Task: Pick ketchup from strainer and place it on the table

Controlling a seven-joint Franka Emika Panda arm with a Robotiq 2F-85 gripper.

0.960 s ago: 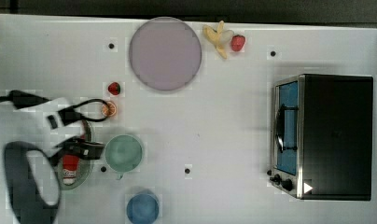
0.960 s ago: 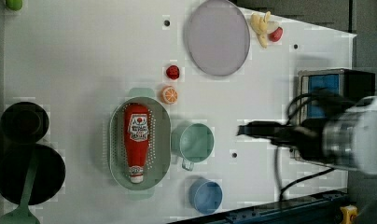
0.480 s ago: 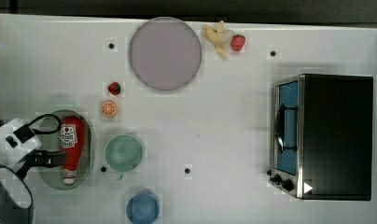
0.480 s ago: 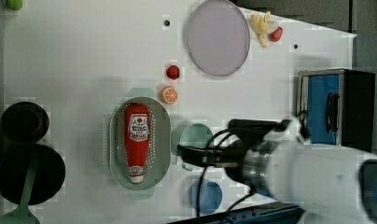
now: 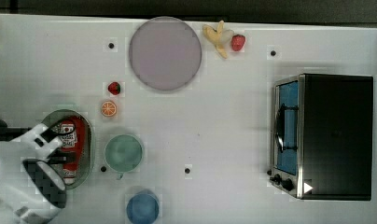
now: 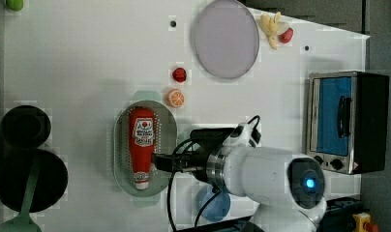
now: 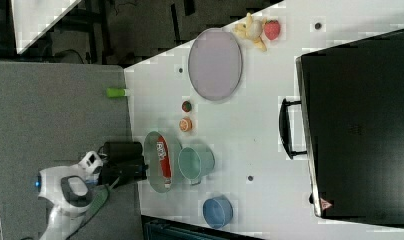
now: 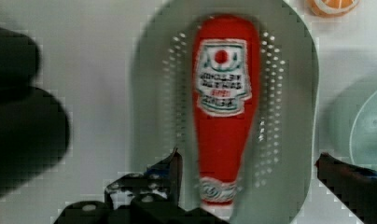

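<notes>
The ketchup [image 8: 222,116] is seen as smooth red plastic with a printed white label. The strainer [image 8: 298,93] is shown in matt pale green plastic, perforated at its centre. The table [image 5: 224,126] is rendered as a flat, smooth white surface. A toaster oven [image 5: 326,135] is faced in shiny metal with a dark matt casing.

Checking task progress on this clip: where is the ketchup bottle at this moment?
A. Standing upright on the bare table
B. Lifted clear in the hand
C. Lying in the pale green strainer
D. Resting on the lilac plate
C: the ketchup lies flat inside the strainer, and in the wrist view the open hand straddles its cap end without gripping it.
</notes>
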